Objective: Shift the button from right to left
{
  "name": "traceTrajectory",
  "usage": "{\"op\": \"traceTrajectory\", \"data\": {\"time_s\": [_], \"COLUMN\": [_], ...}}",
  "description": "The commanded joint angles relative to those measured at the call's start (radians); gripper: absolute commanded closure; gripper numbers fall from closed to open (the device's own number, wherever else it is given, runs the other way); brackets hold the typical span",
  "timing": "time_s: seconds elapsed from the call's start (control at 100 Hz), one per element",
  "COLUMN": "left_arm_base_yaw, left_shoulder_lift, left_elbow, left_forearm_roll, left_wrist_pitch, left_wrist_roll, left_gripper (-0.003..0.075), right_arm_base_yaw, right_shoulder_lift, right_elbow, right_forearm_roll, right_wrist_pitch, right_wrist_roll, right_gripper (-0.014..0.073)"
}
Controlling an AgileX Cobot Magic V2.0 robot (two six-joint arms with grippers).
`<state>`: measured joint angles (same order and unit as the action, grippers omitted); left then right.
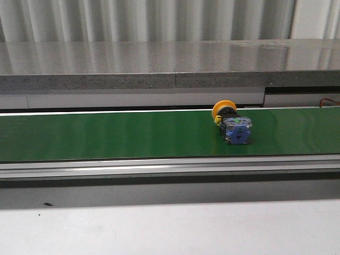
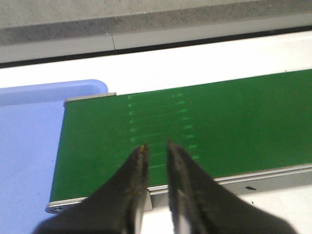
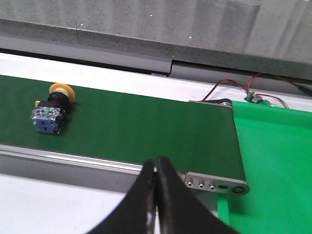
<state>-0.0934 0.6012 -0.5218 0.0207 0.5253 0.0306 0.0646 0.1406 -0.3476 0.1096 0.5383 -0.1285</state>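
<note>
Factory-style workshop, green conveyor belt (image 1: 117, 134)

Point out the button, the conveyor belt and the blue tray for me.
button (image 1: 232, 123), front view, on its black collar.
conveyor belt (image 1: 106, 135), front view, on bare green belt surface.
blue tray (image 2: 27, 146), left wrist view, on its bare floor.

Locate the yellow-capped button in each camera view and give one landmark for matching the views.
Front view: the button lies on its side on the green belt, right of centre, yellow cap toward the far edge.
Left wrist view: not in it; only bare belt beyond the left gripper.
Right wrist view: the button lies on the belt, well away from the right gripper.
Shared landmark: the green belt, seen in all three.
</note>
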Motion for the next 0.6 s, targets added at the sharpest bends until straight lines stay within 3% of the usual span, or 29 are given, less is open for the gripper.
{"op": "traceTrajectory", "data": {"time_s": [0.0, 0.09, 0.16, 0.44, 0.59], "left_arm_base_yaw": [-0.004, -0.004, -0.004, -0.004, -0.004], "left_shoulder_lift": [0.062, 0.105, 0.127, 0.200, 0.263], "left_elbow": [-0.075, -0.091, -0.091, -0.101, -0.168], "left_forearm_roll": [-0.032, -0.037, -0.037, -0.179, -0.248], "left_wrist_pitch": [-0.021, -0.056, -0.120, -0.215, -0.091], "left_wrist_roll": [-0.003, -0.003, -0.003, -0.003, 0.001], "left_gripper": [0.0400, 0.0170, 0.0093, 0.0133, 0.0136], "right_arm_base_yaw": [0.000, 0.000, 0.000, 0.000, 0.000], "right_shoulder_lift": [0.010, 0.010, 0.010, 0.010, 0.010], "right_elbow": [-0.022, -0.022, -0.022, -0.022, -0.022], "right_forearm_roll": [-0.010, -0.010, -0.010, -0.010, -0.010], "right_wrist_pitch": [-0.085, -0.085, -0.085, -0.084, -0.085], "right_wrist_roll": [-0.013, -0.013, -0.013, -0.013, -0.013], "right_gripper": [0.0660, 0.0660, 0.0660, 0.0660, 0.0660]}}
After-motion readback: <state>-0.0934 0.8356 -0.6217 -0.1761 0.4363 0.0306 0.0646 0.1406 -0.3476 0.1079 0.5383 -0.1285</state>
